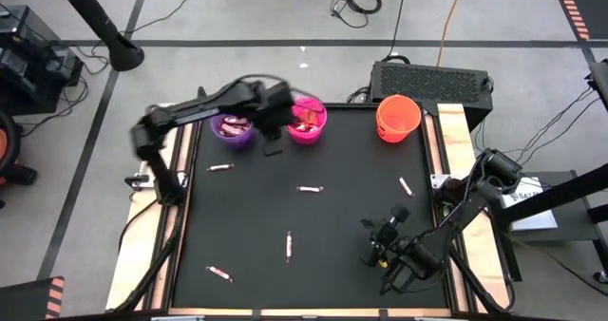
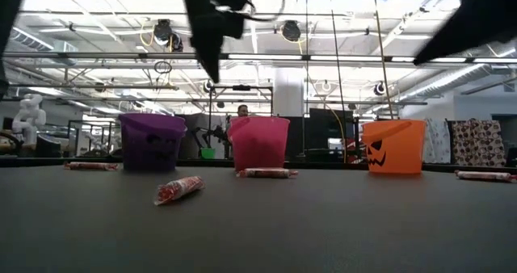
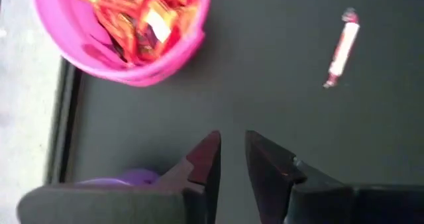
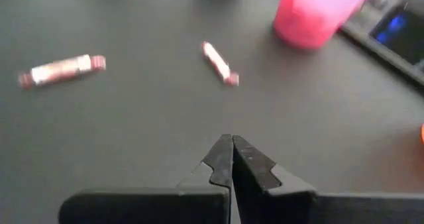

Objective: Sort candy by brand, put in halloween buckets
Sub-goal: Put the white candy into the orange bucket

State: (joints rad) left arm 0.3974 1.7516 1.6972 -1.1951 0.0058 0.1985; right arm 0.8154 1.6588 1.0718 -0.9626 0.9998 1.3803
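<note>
the left gripper hangs above the black mat just in front of the gap between the purple bucket and the pink bucket, its two dark wedge-shaped fingers parted by a narrow gap with nothing between them. its arm reaches in from the table's left edge, elbow bent, forearm stretched across over the purple bucket. the right gripper sits low near the front right corner of the mat, its fingers pressed tight together and empty, the arm folded back toward the right edge.

the pink bucket is smooth, glossy plastic, round, and holds a heap of crinkled red-orange and yellow wrappers. the purple bucket holds a few dark wrapped pieces, too small to tell apart. the orange bucket stands well apart at the far right corner of the mat; the low view shows a jack-o'-lantern face on its side.

thin pale stick candies with twisted ends lie scattered flat on the matte mat: one near the purple bucket, one mid-mat, one toward the orange bucket, two nearer the front.
</note>
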